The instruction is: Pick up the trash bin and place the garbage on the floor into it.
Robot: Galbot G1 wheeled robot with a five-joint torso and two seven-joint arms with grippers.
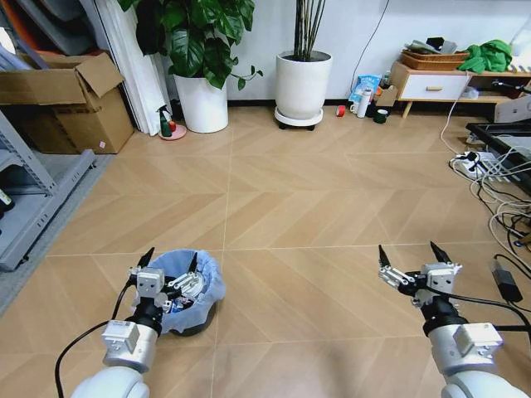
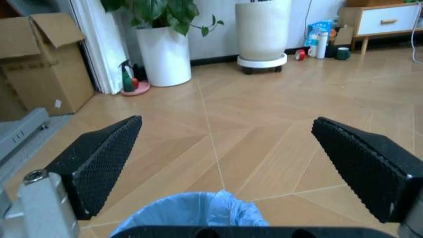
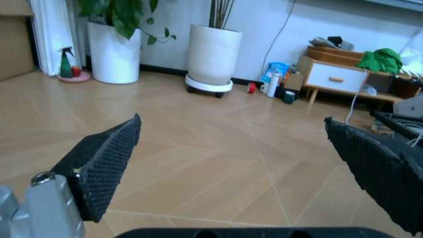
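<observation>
Blue crinkled plastic lined the trash bin (image 1: 189,290), which stood on the wooden floor (image 1: 290,207) directly beneath the left gripper (image 1: 171,262), whose jaws stood wide apart, one tip just outside the bin's left rim and the other over its far side; from the left wrist view the bag's edge (image 2: 191,213) showed just below and between them. Small bits of garbage (image 1: 178,292) appeared to lie inside the bin already, though I could not tell which pieces. The right gripper (image 1: 409,254) hovered well apart from the bin over bare boards, its jaws likewise spread and holding nothing. No litter lay on the floor near either set of jaws, so I judged the work to be at or close to its end, with the left arm poised above the bin. Any next move would call for finding whether a stray piece remained. Beyond the jaws stretched pale herringbone planks, then two white plant pots (image 1: 303,83) against the wall, a cardboard box (image 1: 70,99) off past the left jaws, and a low cabinet (image 1: 431,83) and tangled cables (image 1: 498,182) off past the right ones.
</observation>
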